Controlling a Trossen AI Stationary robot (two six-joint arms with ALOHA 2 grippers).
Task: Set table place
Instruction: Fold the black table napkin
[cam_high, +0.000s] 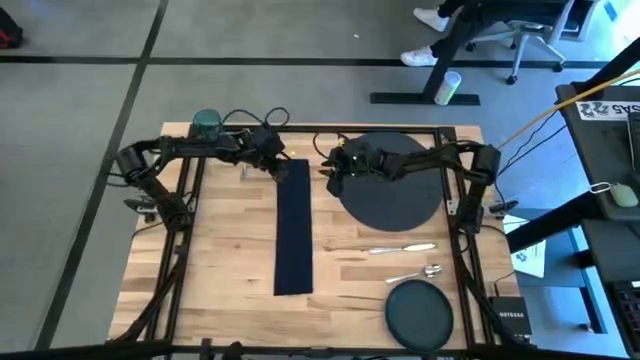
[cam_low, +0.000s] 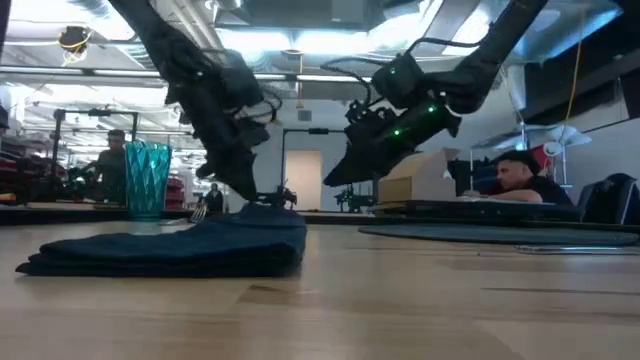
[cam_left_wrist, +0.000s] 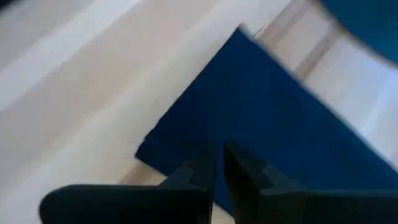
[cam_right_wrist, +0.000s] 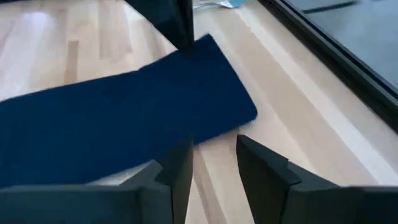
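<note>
Lying lengthwise down the bench (cam_high: 220, 270), the navy napkin (cam_high: 293, 235) is pinched at its far end by the left claw (cam_high: 279, 168), fingers drawn together on the cloth. Just beside that end, the right claw (cam_high: 335, 175) is held slightly parted, gripping nothing.

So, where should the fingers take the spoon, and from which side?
Probably at the middle of the handle, coming straight down from above. The spoon lies flat on the bare table, between the knife and the small plate, with its thin handle running left to right, so the fingers should close across it.
</note>
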